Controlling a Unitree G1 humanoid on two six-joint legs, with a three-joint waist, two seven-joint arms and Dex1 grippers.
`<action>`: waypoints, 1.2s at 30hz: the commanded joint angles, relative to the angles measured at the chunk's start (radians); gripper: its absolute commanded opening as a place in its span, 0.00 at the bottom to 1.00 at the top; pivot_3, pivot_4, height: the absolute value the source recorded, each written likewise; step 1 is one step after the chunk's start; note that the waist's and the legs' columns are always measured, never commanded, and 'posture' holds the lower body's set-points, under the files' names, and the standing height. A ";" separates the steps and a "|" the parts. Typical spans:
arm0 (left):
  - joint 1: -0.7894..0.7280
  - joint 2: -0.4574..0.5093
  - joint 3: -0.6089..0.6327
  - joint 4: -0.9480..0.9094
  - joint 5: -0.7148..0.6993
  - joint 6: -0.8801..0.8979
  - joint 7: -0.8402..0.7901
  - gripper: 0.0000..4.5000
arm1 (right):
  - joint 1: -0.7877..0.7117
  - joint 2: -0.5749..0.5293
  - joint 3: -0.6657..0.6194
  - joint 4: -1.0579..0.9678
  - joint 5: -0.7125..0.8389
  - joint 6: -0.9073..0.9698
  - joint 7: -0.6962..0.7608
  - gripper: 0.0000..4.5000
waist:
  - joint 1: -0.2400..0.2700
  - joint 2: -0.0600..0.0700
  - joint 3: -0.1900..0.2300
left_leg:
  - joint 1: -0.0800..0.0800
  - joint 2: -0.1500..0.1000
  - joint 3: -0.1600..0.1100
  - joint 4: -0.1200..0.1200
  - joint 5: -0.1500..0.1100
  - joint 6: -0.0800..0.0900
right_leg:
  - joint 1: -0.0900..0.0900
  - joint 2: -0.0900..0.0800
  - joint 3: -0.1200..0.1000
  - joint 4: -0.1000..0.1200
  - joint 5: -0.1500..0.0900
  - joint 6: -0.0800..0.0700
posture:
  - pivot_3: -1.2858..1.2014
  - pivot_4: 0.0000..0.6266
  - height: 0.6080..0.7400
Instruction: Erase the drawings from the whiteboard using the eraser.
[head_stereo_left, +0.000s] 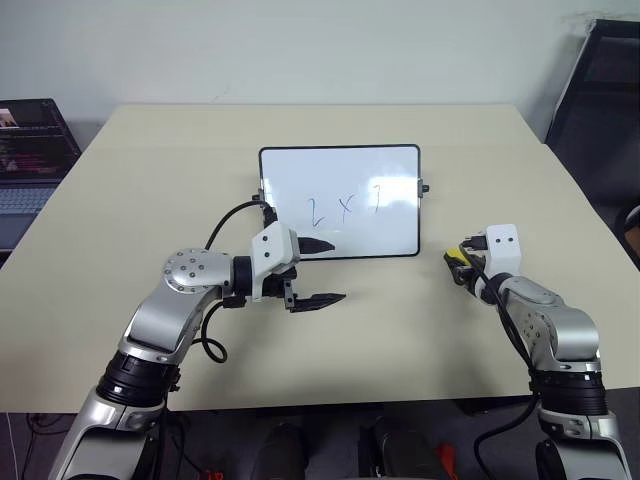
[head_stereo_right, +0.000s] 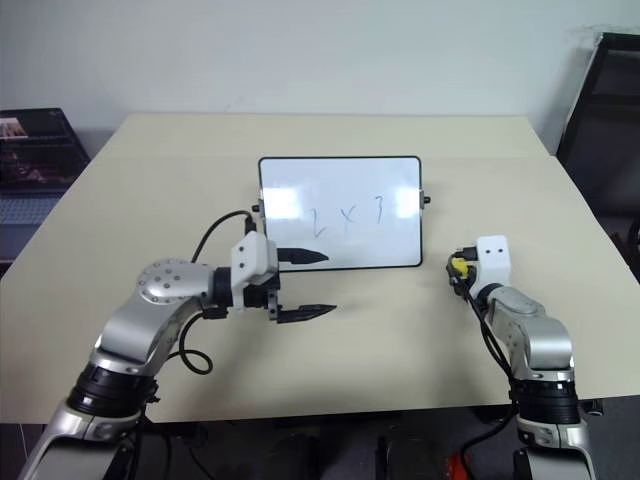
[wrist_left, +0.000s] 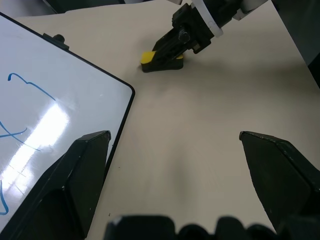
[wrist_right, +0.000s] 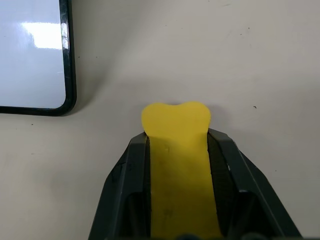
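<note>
Right wrist view shows my right gripper (wrist_right: 179, 145) clamped on the eraser (wrist_right: 176, 125), resting at the whiteboard's (head_stereo_left: 340, 200) four o'clock, left gripper (head_stereo_left: 322, 272) spread wide.

Left arm: reaches in from the near left, elbow bent, forearm turned toward the right.
Left gripper (head_stereo_left: 322, 272): points right and slightly downward, its two black fingers spread wide apart with nothing between them; one finger (head_stereo_left: 316, 245) lies over the near edge of the whiteboard (head_stereo_left: 340, 201), the other sits nearer over the table.
Right arm: comes in from the near right, forearm angled forward and toward the left, wrist dipped.
Right gripper (wrist_right: 175, 137): low at the table, fingers (wrist_right: 131, 165) clamped against both sides of the yellow eraser (wrist_right: 176, 120), whose rounded end pokes out beyond the tips.
</note>
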 joint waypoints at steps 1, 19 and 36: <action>0.000 0.000 0.029 -0.037 0.002 0.029 0.050 1.00 | -0.006 0.004 -0.012 -0.029 -0.004 -0.016 -0.001 0.26 | 0.000 0.000 0.000 | 0.000 0.000 0.000 0.000 0.000 0.000 | 0.000 0.000 0.000 0.000 0.000 0.000 | 0.52 0.24 1.00; -0.078 -0.042 0.078 0.005 0.049 0.222 0.295 1.00 | 0.030 -0.035 0.217 -0.339 -0.071 -0.157 0.114 0.26 | 0.000 0.000 0.000 | 0.000 0.000 -0.002 0.002 0.000 0.000 | 0.000 0.000 0.000 0.001 0.000 0.003 | 0.52 0.24 1.00; -0.188 -0.119 0.039 0.076 0.092 0.246 0.357 1.00 | -0.469 0.100 0.311 0.346 -0.276 -0.473 0.106 0.26 | -0.001 0.000 0.000 | -0.001 0.000 -0.001 0.001 -0.001 0.001 | -0.002 -0.003 0.001 0.000 0.002 -0.001 | 0.52 0.24 1.00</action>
